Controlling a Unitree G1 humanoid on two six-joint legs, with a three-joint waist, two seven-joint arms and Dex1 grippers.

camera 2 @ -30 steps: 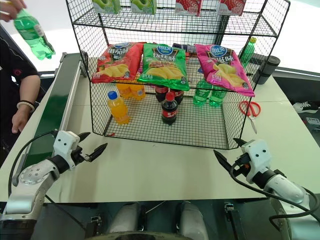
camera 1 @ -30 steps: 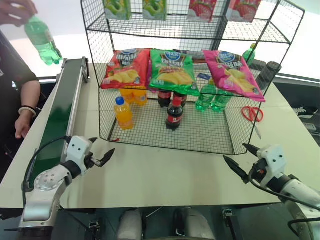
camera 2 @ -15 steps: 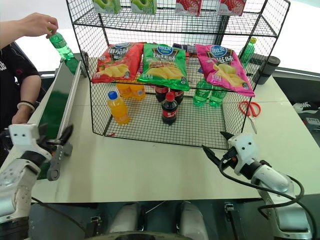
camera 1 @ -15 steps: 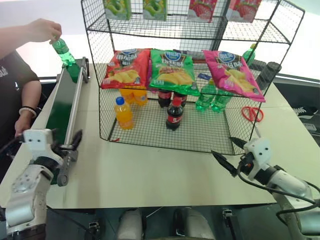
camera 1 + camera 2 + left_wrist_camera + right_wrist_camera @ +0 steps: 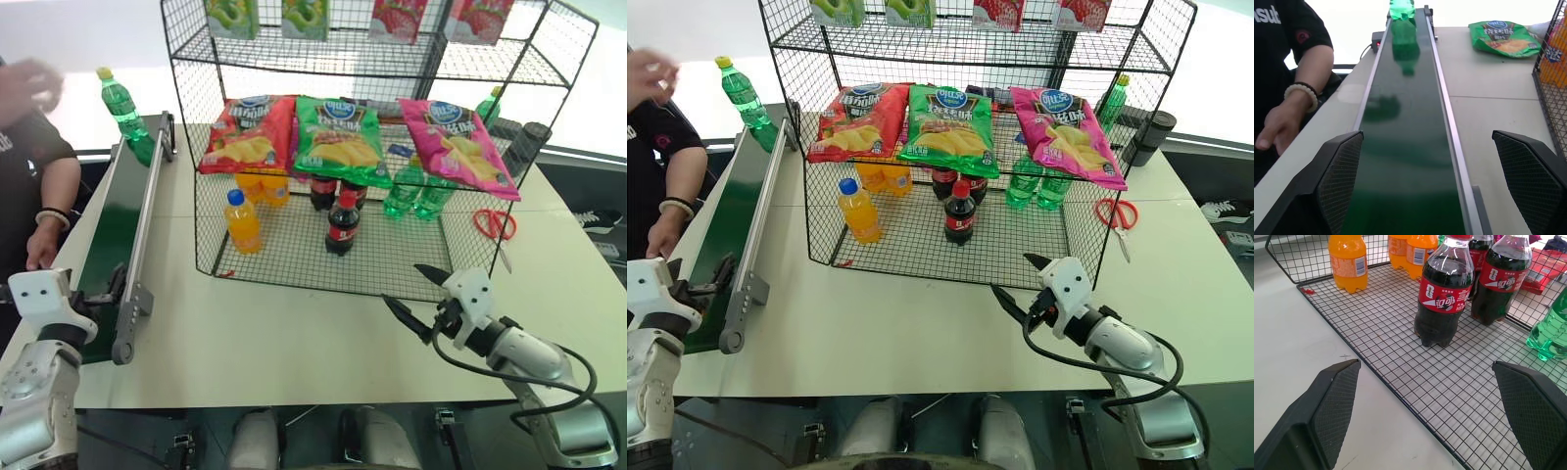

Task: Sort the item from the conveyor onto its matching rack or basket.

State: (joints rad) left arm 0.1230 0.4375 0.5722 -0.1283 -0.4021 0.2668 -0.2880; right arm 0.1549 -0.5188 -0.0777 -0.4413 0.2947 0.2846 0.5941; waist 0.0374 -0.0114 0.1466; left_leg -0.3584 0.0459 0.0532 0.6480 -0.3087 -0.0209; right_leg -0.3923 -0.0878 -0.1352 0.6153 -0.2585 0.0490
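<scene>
Left wrist view puts you looking straight up the conveyor point(image 5: 1405, 161): the left gripper point(image 5: 1432, 186) has its two black fingers spread wide apart to either side of the dark green belt, holding nothing, and it points level along the belt's length. At the far end stands your target, the green soda bottle point(image 5: 123, 105), upright with its long axis vertical and its yellow cap on top, resting on the belt near the end roller, free of any hand. From the head camera you see the left gripper at the near end of the conveyor, well apart from the bottle. A person's hand point(image 5: 27, 86) hangs blurred just beside the bottle without touching it; the other hand point(image 5: 39, 245) rests beside the belt's rail.

Your right gripper point(image 5: 415, 288) is also spread open and empty, aimed forward and a little toward the left, low over the table point(image 5: 294, 343) just in front of the black wire rack point(image 5: 323, 257). Beyond its fingertips stand a cola bottle point(image 5: 1444, 293) and an orange soda bottle point(image 5: 1348, 262) on the rack's bottom tier.
</scene>
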